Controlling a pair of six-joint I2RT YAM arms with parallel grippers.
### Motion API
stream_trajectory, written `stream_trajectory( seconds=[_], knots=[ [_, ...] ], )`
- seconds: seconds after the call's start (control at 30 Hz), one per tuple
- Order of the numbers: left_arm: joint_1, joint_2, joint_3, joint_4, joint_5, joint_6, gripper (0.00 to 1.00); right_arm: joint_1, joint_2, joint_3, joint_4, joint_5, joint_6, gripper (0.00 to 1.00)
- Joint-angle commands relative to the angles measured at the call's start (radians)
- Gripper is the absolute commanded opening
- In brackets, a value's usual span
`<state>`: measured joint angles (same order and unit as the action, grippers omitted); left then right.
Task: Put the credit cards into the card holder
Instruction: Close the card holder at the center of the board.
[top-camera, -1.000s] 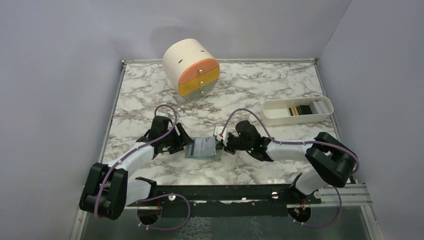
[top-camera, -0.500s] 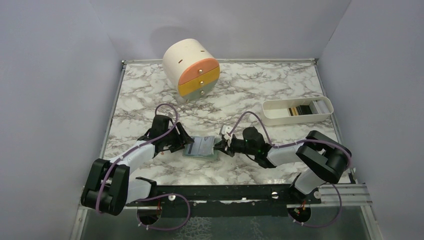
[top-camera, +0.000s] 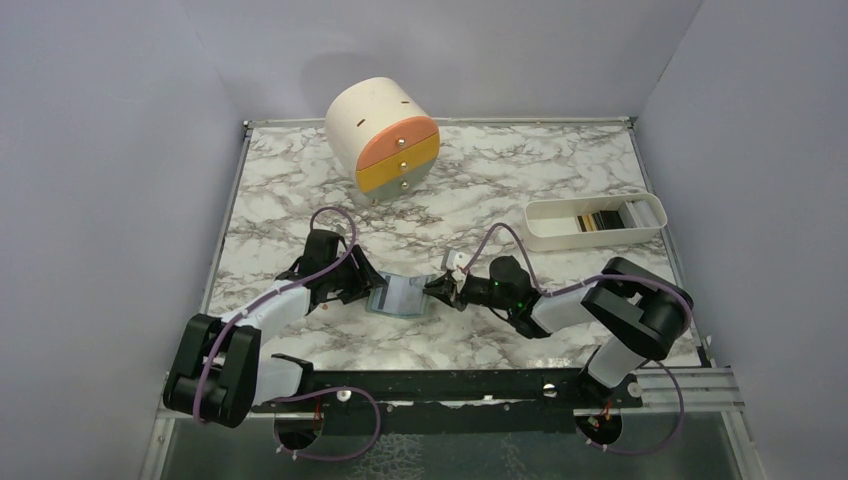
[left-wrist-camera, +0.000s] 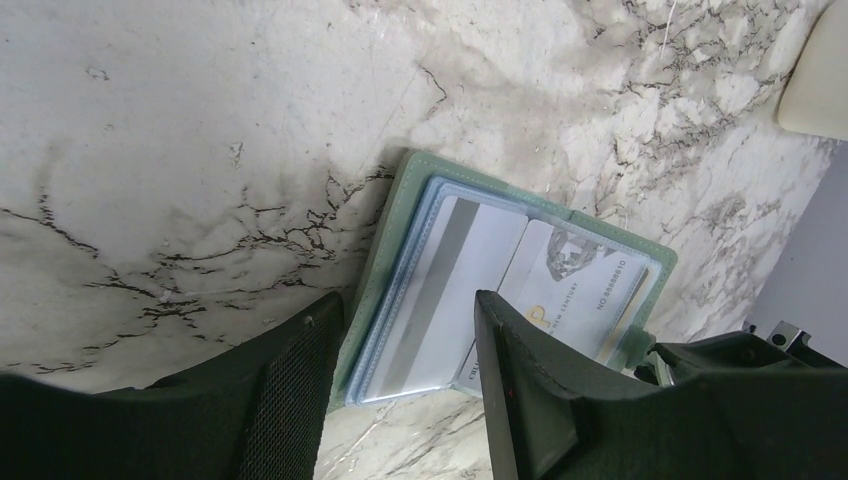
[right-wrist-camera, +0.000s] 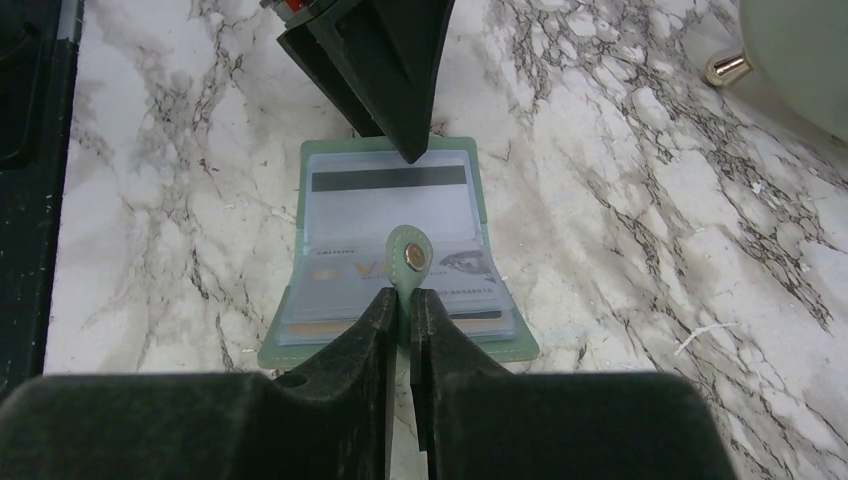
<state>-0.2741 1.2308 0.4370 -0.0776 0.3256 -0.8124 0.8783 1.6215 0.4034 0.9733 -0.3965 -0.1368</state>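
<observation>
The sage-green card holder (top-camera: 402, 296) lies open on the marble between both arms. In its clear sleeves sit a pale grey card with a dark stripe (right-wrist-camera: 388, 200) and a white card with gold print (right-wrist-camera: 345, 272). My right gripper (right-wrist-camera: 405, 295) is shut on the holder's snap tab (right-wrist-camera: 409, 255), lifting it at the right edge. My left gripper (left-wrist-camera: 408, 300) is open and straddles the holder's left end, with one finger beside the edge and the other over the grey card (left-wrist-camera: 440, 290). More credit cards (top-camera: 590, 220) stand in the white tray.
A long white tray (top-camera: 545, 240) sits at the right. A cream cylinder with orange, yellow and grey drawers (top-camera: 385, 140) stands at the back. Grey walls close in the table on three sides, and the black base rail (top-camera: 450, 385) runs along the near edge.
My right gripper has risen a little and shifted left with the tab, so the holder looks narrower from above. My left jaws have narrowed a little.
</observation>
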Motion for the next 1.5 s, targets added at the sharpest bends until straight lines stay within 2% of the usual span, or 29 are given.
stream_trajectory(
  seconds=[0.0,0.4,0.63,0.83,0.97,1.13,1.33,1.47],
  knots=[
    [0.006,0.038,-0.016,-0.042,-0.014,0.019,0.54,0.008,0.032,-0.018,0.109,-0.035,-0.007,0.11],
    [0.006,-0.082,-0.070,0.119,0.240,-0.135,0.53,0.008,0.160,-0.024,0.279,-0.069,0.067,0.12],
    [0.004,-0.173,-0.139,0.273,0.346,-0.310,0.49,0.008,0.198,-0.020,0.341,-0.059,0.077,0.12],
    [0.001,-0.220,-0.172,0.334,0.340,-0.364,0.39,0.008,0.225,-0.029,0.402,-0.060,0.091,0.12],
    [-0.005,-0.226,-0.172,0.338,0.324,-0.362,0.37,0.008,0.238,-0.055,0.475,-0.039,0.110,0.12],
    [-0.025,-0.199,-0.182,0.339,0.281,-0.350,0.24,0.008,0.275,-0.107,0.635,0.026,0.148,0.12],
    [-0.078,-0.160,-0.170,0.338,0.231,-0.347,0.19,0.008,0.336,-0.134,0.794,0.032,0.179,0.12],
    [-0.115,-0.139,-0.159,0.321,0.185,-0.344,0.17,0.008,0.327,-0.132,0.803,0.063,0.182,0.12]
  ],
)
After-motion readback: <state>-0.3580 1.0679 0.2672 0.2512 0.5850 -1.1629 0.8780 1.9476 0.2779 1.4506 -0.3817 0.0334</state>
